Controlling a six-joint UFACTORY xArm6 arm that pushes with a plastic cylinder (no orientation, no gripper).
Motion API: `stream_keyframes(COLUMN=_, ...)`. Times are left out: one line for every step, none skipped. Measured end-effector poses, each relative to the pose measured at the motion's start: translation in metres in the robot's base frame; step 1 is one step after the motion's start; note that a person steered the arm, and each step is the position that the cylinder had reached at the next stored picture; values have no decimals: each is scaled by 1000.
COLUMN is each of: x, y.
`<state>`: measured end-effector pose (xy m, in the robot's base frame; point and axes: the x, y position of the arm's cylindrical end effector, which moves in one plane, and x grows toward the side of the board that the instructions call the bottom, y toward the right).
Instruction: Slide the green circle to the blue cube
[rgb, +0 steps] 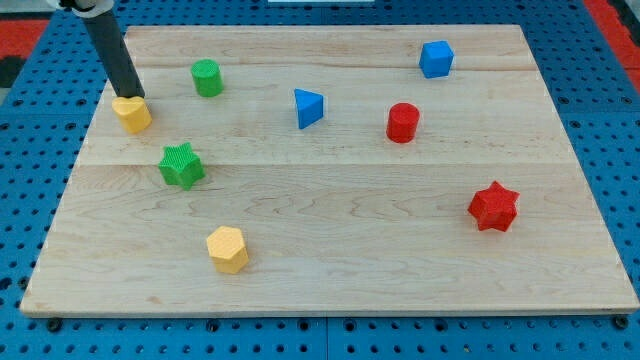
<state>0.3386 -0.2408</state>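
Note:
The green circle (207, 77) stands near the board's top left. The blue cube (436, 59) stands near the top right, far from it. My tip (133, 97) is at the view's left, touching the top of a yellow heart-shaped block (132, 114). The tip is left of and slightly below the green circle, a short gap apart.
A green star (181, 165) lies below the green circle. A blue triangle (308, 108) and a red cylinder (402, 123) lie between circle and cube. A yellow hexagon (228, 249) is at bottom left, a red star (493, 207) at right. The wooden board (330, 270) sits on blue pegboard.

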Motion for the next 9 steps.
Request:
stream_keyframes(x=1, y=1)
stream_keyframes(x=-2, y=1)
stream_keyframes(x=-2, y=20)
stream_keyframes(x=-4, y=40)
stream_keyframes(x=-8, y=45)
stream_keyframes(x=-23, y=30)
stream_keyframes(x=-25, y=115)
stream_keyframes(x=-27, y=175)
stream_keyframes(x=-40, y=157)
